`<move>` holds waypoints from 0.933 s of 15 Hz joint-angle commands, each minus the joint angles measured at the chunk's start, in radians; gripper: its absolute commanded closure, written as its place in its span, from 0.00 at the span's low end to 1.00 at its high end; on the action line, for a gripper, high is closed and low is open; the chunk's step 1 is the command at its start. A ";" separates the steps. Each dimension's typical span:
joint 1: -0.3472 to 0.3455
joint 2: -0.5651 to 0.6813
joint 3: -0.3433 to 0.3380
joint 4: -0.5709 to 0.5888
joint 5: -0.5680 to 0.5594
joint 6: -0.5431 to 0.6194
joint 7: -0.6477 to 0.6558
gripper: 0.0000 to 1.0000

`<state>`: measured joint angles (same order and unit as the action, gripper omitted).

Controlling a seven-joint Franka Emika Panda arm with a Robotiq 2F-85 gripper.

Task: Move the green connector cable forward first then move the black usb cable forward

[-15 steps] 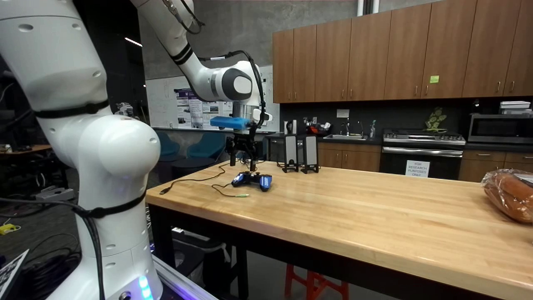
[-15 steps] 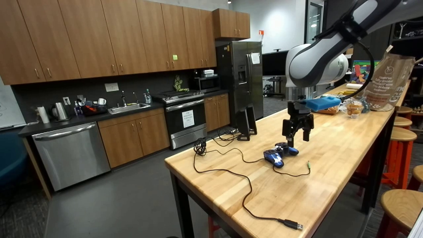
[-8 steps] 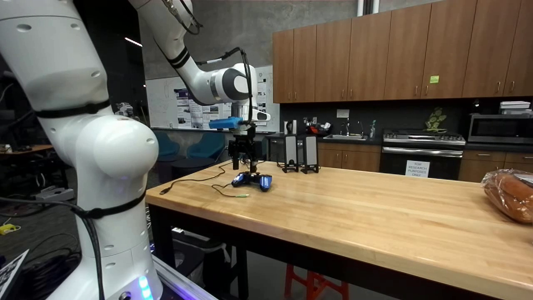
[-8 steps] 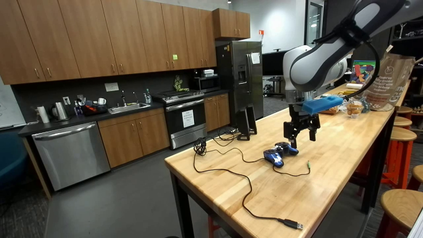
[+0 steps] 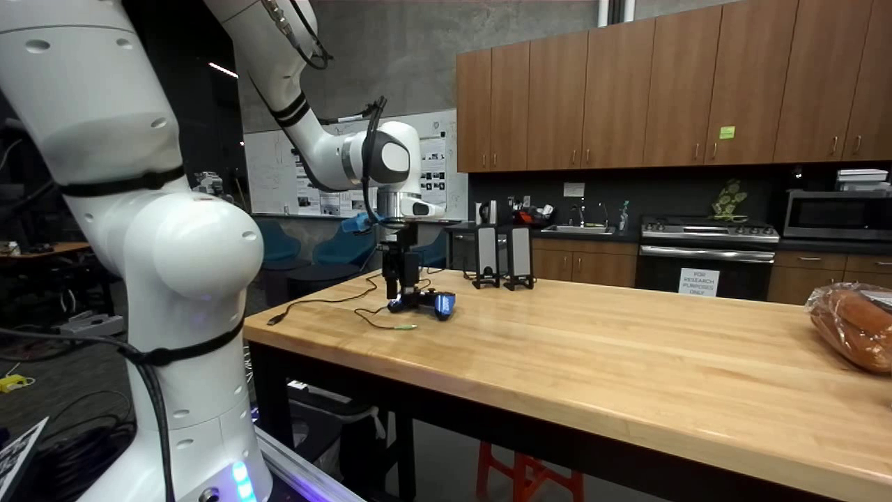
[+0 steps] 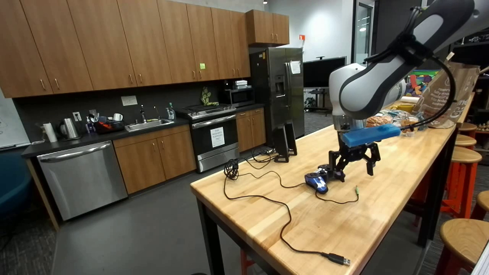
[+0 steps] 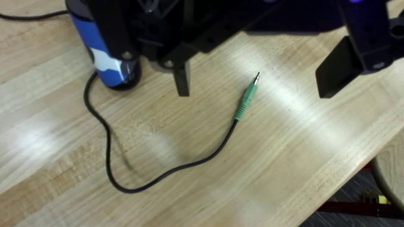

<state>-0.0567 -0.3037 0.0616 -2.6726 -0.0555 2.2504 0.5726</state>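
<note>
The green connector [image 7: 247,97] lies on the table at the end of a thin black cable, and it shows in both exterior views [image 5: 404,327] [image 6: 357,190]. My gripper [image 7: 255,93] is open and empty. In the wrist view its fingers stand apart on either side of the green tip, which shows between and below them. In an exterior view the gripper [image 6: 355,176] is above the table, just behind the green connector and beside the game controller. The black USB plug [image 6: 336,259] lies near the table's near end, also visible in the other view [image 5: 277,319], well away from the gripper.
A blue and black game controller [image 6: 316,182] lies close to one gripper finger, partly hidden by it. Two speakers [image 5: 519,256] stand farther back. A cable coil [image 6: 231,169] lies at the table edge. A paper bag [image 6: 443,89] and wrapped food [image 6: 391,116] stand at the far end.
My gripper has come down toward the table and turned. It has hardly moved sideways in an exterior view and shifted slightly right in the other. The cables and controller have not moved.
</note>
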 commanded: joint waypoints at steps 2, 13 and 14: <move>-0.038 0.006 0.026 -0.050 0.000 0.092 0.199 0.00; -0.080 0.059 0.008 -0.069 -0.022 0.184 0.398 0.00; -0.079 0.062 0.007 -0.069 -0.018 0.185 0.403 0.00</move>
<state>-0.1279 -0.2535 0.0730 -2.7347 -0.0583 2.4148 0.9357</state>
